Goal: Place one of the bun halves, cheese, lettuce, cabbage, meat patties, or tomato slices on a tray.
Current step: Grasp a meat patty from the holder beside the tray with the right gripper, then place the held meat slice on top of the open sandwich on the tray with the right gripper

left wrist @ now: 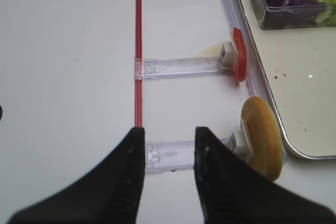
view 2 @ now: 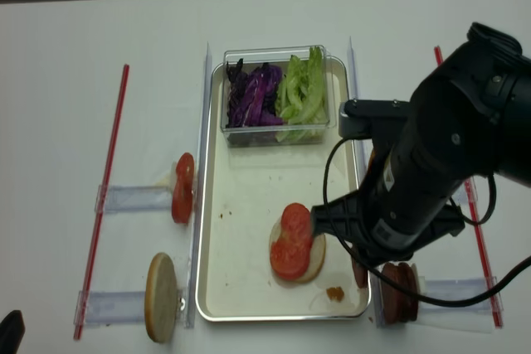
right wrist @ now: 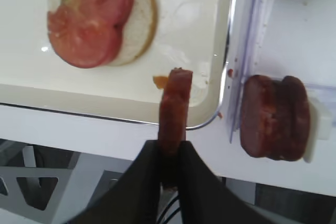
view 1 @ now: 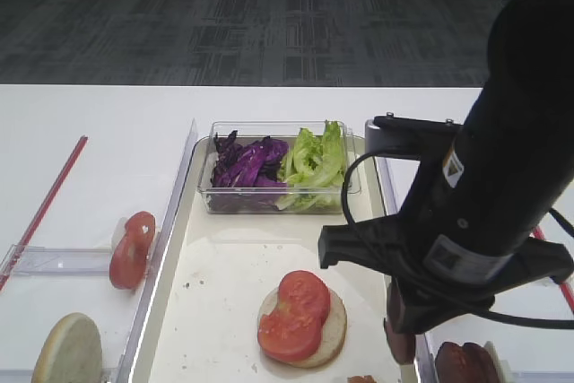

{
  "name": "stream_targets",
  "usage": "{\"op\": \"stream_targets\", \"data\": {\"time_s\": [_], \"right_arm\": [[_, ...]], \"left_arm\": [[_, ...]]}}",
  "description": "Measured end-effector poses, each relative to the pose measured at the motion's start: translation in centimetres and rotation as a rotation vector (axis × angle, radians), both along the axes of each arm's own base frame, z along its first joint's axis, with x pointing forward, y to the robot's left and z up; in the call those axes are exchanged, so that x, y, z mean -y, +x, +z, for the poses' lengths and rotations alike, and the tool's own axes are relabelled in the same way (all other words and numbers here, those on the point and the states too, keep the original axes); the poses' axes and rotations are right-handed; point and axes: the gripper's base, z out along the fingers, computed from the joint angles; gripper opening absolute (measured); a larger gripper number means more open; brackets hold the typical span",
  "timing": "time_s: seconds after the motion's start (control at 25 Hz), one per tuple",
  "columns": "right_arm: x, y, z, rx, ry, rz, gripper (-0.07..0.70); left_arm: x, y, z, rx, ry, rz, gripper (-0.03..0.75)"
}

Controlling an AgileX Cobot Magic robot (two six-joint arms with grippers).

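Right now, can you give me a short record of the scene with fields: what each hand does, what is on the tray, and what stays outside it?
right hand: shut on a patty, held on edge over the tray's near right corner
left hand: open, empty, left of the tray
tray: bun half with two tomato slices on top; clear box of cabbage and lettuce
outside: patties at right; tomato, bun at left
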Motion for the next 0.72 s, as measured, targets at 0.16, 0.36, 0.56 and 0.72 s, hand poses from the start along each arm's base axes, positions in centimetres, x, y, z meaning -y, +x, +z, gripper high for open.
{"op": "stream_targets", "data": {"time_s": [0.16, 0.36, 0.56, 0.72], "right_arm": [[-0.5, 0.2, 0.1, 0.024, 0.06, 0.002, 0.117], [-0.8, 0.7, 0.5, 0.009, 0.182, 0.012, 0.117], [-0.6, 2.1, 0.4, -0.02, 0.328, 0.016, 0.117], [-1.1, 3.1, -0.5, -0.045, 0.411, 0.046, 0.117]], "left_arm": [[0.0, 0.0, 0.0, 0.0, 0.0, 0.0, 0.225], [0.0, 0.0, 0.0, 0.0, 0.0, 0.0, 0.225], [0.0, 0.0, 0.0, 0.0, 0.0, 0.0, 0.225], [0.0, 0.0, 0.0, 0.0, 0.0, 0.0, 0.225]]}}
